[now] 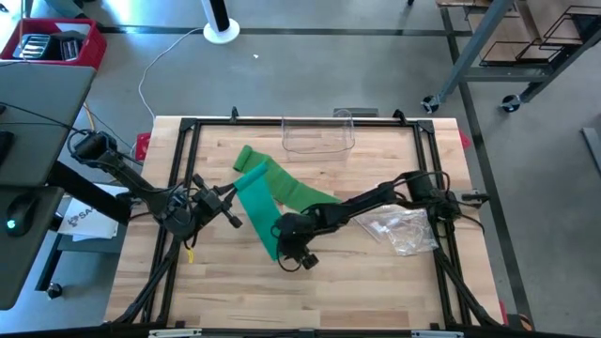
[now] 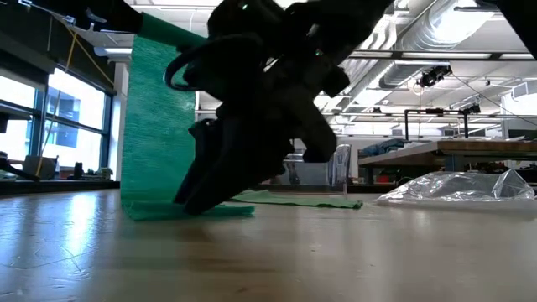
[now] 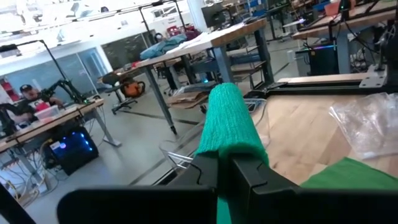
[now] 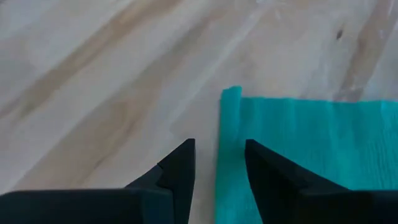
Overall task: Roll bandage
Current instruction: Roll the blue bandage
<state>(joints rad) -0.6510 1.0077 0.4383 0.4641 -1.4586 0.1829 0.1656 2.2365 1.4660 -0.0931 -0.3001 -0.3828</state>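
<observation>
A long green bandage lies on the wooden table. It lies flat, and a separate teal bandage rises off the table. My left gripper is shut on the raised stretch left of centre. My right gripper is open and points down at the table. Its fingers stand over the teal bandage's near end edge, one finger above the cloth and one above bare wood. I cannot tell whether they touch it. In the low view the strip stands up from the table. My left gripper pinches the teal bandage's raised stretch between its two fingers. The rolled-up cloth sticks out past the fingertips. That stretch is held above the table, and from it the strip hangs down to the near end, which lies on the table.
A clear plastic box stands at the table's far edge. A crumpled clear plastic bag lies at the right, also in the low view. Bare wood lies along the near edge.
</observation>
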